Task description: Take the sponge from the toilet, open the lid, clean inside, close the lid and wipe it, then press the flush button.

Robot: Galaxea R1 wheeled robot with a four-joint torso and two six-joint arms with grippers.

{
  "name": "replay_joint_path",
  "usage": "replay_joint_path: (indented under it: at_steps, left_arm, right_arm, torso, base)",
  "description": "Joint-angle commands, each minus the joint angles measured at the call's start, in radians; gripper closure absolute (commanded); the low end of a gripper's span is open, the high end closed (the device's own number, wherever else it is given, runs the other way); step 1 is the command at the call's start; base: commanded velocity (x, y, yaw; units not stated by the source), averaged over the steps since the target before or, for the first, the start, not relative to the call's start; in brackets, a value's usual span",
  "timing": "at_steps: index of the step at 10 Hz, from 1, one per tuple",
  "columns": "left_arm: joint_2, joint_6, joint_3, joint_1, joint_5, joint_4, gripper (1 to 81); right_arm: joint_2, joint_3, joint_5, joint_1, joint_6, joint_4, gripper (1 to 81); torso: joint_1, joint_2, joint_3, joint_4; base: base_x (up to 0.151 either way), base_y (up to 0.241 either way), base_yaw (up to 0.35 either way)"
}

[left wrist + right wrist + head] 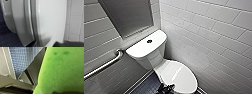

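While shut, lid point(180, 75) near tiled wall point(214, 37)

Premises: a restroom. White toilet point(159, 58) stands at centre, steel grab bar point(106, 64) fixed to the wall at 9 o'clock, white wall tiles point(214, 32) from 1 to 4 o'clock, and dark tiled floor point(146, 86) at 6 o'clock.

White tiled walls point(214, 30), dark floor point(147, 86), steel grab bar point(106, 64).

Bright, even light leaves glare streaks on the lid point(180, 75) and soft shadow down the toilet point(150, 60).
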Motion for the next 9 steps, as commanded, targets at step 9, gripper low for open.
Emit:
replay_joint_path:
  at_steps: [9]
  left_arm:
    - [0.11, -0.001, -0.099, -0.074, 0.029, 0.008, 1.0]
  right_arm:
    - [-0.037, 0.034, -0.049, -0.01, 0.001, -0.024, 81.1]
  torso:
    - [0.0, 0.0, 0.001, 0.0]
  base:
    - [0.0, 0.0, 0.0]
